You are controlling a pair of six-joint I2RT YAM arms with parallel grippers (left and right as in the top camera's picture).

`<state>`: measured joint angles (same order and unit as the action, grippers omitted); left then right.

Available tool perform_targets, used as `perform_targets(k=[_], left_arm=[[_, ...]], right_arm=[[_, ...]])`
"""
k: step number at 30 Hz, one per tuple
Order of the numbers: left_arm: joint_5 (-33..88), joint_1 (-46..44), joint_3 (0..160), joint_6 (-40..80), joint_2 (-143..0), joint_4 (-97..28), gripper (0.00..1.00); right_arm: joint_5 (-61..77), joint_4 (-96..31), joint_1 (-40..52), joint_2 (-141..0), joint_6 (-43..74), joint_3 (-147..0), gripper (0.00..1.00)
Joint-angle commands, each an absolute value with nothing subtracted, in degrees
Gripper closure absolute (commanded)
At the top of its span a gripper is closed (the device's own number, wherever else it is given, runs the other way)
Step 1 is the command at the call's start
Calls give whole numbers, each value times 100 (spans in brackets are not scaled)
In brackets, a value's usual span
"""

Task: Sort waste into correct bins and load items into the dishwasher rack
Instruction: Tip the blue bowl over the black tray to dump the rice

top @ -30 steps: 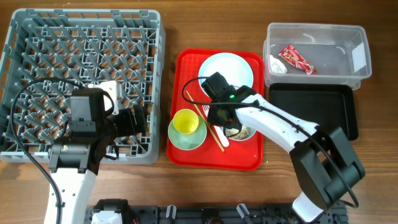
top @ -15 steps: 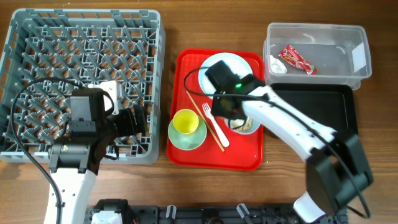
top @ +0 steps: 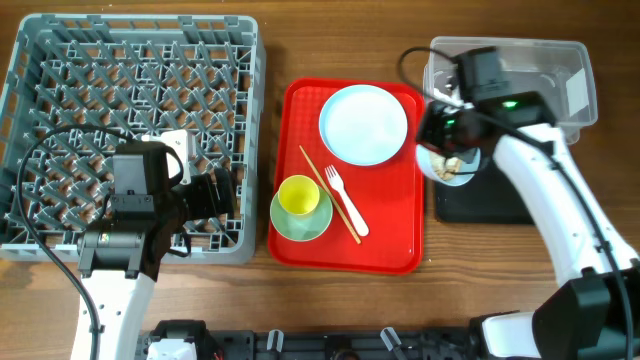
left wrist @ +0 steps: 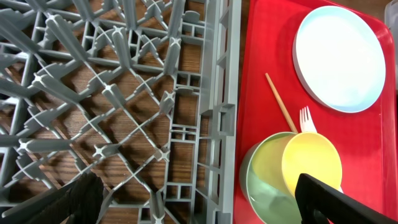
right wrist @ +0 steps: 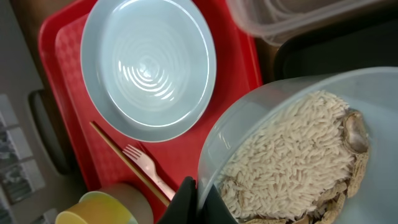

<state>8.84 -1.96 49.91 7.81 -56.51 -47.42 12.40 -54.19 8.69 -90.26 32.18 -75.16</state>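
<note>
A wooden bench (top: 340,295) carries the grey dishwasher rack (top: 135,20) on the left, a red tray (top: 395,235) in the middle and the 2 bins on the right, the clear tub (top: 540,45) behind the black tray (top: 480,205). The right jaws are pressed together on the rim of the pale blue bowl (right wrist: 214,149); 2 dark finger tips show there in the wrist view. The bowl hangs in the air over the left end of the black tray, just beside the tub's near wall. It holds a heap of rice-like crumbs (right wrist: 283,146) with a few brownish scraps at 1 side. The step in hand looks like emptying this food waste, and the black tray seems the likely bin. To do it well, the bowl should go further in over the tray's middle before tipping, since its edge sits close to the red tray and the bench. Then it should roll slowly, rim low, so the grains slide rather than scatter. The pinch is on a thin rim only, so the loaded bowl could swing or slip if turned fast. The plate (top: 364,123), the yellow cup (top: 298,195) in the green saucer (top: 300,232), the fork (top: 348,205) and the wooden stick (top: 322,183) lie on the red tray, not yet racked. The left jaws are spread wide and empty above the rack's right edge.
</note>
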Motion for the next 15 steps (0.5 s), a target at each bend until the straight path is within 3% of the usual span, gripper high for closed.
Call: perform_targets(k=[1, 15], left_arm=[[952, -169, 5113, 812, -5594, -4740, 0], [954, -169, 5113, 812, -5594, -4740, 0]], right_arm=[[2477, -5446, 239, -8980, 2453, -7524, 96], [4932, -4700, -1623, -9059, 1796, -6191, 96]])
